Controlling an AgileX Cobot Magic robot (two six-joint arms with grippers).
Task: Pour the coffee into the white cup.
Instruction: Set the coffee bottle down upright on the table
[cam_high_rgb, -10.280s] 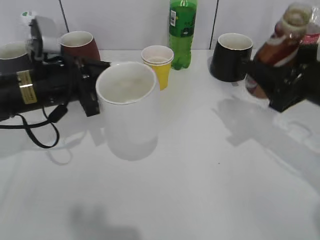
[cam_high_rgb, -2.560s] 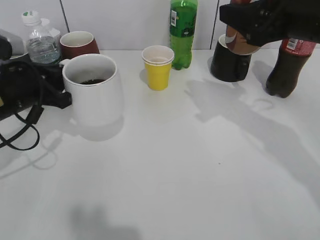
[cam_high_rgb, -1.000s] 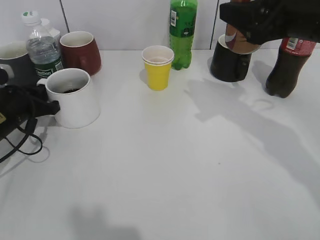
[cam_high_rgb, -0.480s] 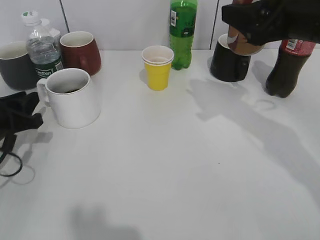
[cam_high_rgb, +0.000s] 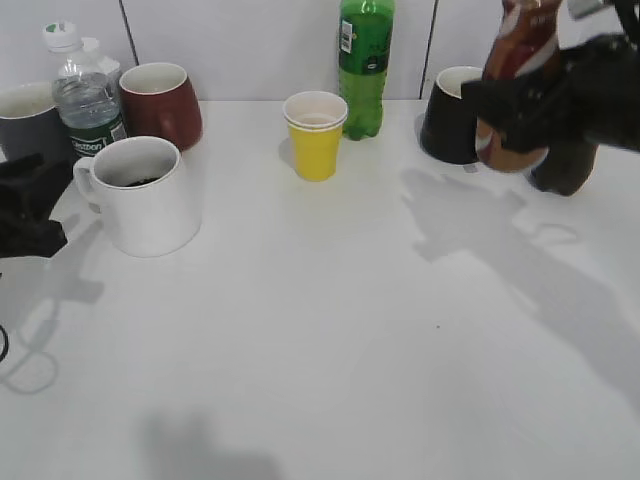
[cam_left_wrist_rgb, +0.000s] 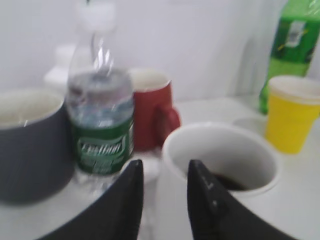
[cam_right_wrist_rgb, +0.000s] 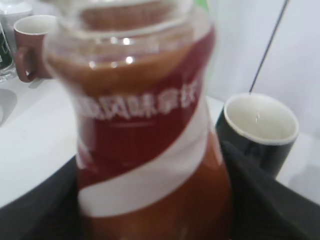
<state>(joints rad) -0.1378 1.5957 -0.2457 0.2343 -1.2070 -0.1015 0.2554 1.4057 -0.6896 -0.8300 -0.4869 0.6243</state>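
Observation:
The white cup (cam_high_rgb: 147, 196) stands at the left of the table with a little dark coffee (cam_left_wrist_rgb: 227, 181) in its bottom. My left gripper (cam_high_rgb: 30, 215) is open and empty, just left of the cup and apart from it. In the left wrist view its jaws (cam_left_wrist_rgb: 165, 167) frame the cup's (cam_left_wrist_rgb: 260, 187) left wall. My right gripper (cam_high_rgb: 530, 105) is shut on the coffee bottle (cam_high_rgb: 515, 70), brown with a red and white label, and holds it nearly upright above the table's right side. The bottle (cam_right_wrist_rgb: 145, 140) fills the right wrist view.
A grey mug (cam_high_rgb: 25, 125), a water bottle (cam_high_rgb: 88, 100) and a red mug (cam_high_rgb: 160, 105) stand behind the white cup. A yellow paper cup (cam_high_rgb: 316, 135) and a green bottle (cam_high_rgb: 365, 65) are at the back middle. A black mug (cam_high_rgb: 448, 120) and a dark cola bottle (cam_high_rgb: 565, 165) stand by the right gripper.
My left gripper has let go of the white cup and drawn back to the left. My right gripper has come up slightly and left with the coffee bottle, which now stands more upright.

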